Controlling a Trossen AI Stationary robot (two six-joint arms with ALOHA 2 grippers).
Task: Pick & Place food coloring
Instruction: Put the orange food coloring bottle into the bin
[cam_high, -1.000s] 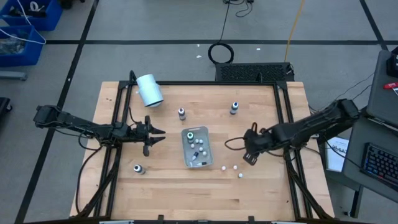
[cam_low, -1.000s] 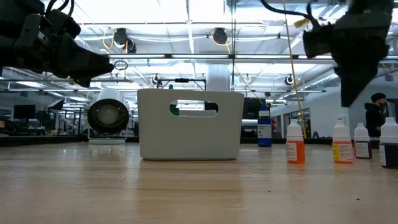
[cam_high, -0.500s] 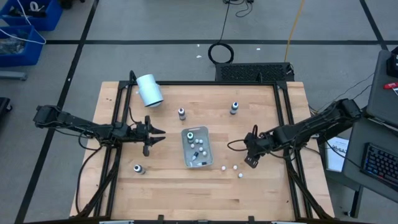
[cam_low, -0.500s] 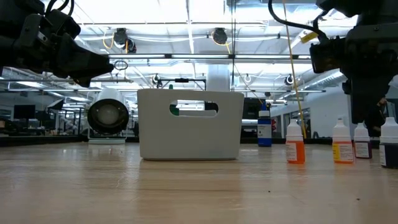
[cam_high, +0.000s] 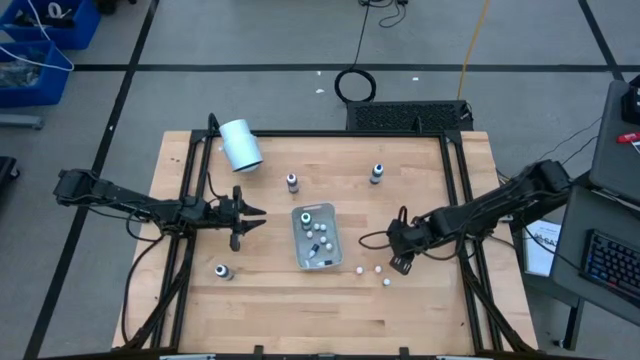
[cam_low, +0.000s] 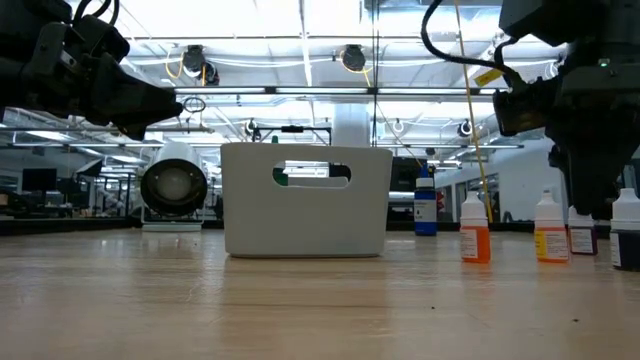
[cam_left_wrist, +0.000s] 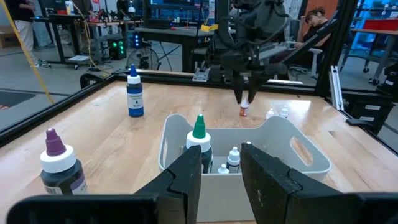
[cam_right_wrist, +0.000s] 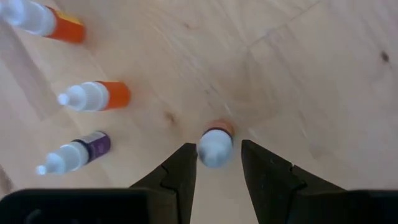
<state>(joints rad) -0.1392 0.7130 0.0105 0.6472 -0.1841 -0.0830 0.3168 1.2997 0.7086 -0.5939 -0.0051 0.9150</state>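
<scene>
On the left, the left gripper (cam_high: 252, 215) hangs over the wooden table (cam_high: 270, 310), just left of the grey-white tray (cam_high: 317, 238). Its fingers (cam_left_wrist: 186, 174) stand a narrow gap apart with nothing between them, and it points at the tray. A big white cylinder (cam_high: 239, 145) lies on its side near the table's far left corner, and a single bottle (cam_high: 222, 271) stands near the front left.

The tray sits mid-table and holds several food coloring bottles, among them a green-topped one (cam_left_wrist: 199, 138) standing upright (two smaller white-capped ones show beside it in the left wrist view). Behind the tray stand a purple-topped bottle (cam_high: 292, 182) and a blue-topped bottle (cam_high: 377, 174), well apart from each other.

Right of the tray, three tiny food coloring bottles (cam_high: 378, 269) stand close together on the bare wood. The right gripper (cam_high: 402, 263) hangs just beside them, pointing down. In the right wrist view a fourth small bottle (cam_right_wrist: 215, 145), white-capped with a reddish-orange body, sits between the parted fingers (cam_right_wrist: 179, 171); whether the pads touch it I cannot tell. The orange (cam_right_wrist: 94, 96) and purple (cam_right_wrist: 73, 155) bottles lie off to one side of it.
</scene>
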